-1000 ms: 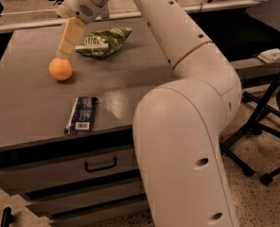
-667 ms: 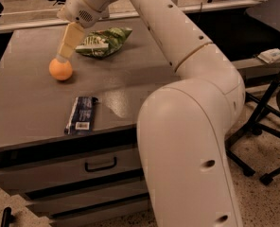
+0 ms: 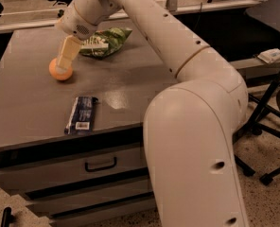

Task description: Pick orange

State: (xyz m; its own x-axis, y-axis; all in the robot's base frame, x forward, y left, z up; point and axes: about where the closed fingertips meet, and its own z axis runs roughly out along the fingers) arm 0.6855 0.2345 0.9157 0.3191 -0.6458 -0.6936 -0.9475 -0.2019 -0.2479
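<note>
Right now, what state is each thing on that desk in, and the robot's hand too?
gripper: lowered onto the orange, at the desk's back left.
orange: resting on the desktop, not lifted.
green snack bag: lying crumpled behind the orange, sealed as far as shows.
dark snack bar: lying flat near the front edge, wrapped.
top drawer: closed.

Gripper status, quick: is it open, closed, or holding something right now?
Gripper: right at the orange on the table, far left side; open, closed or holding cannot be told.
</note>
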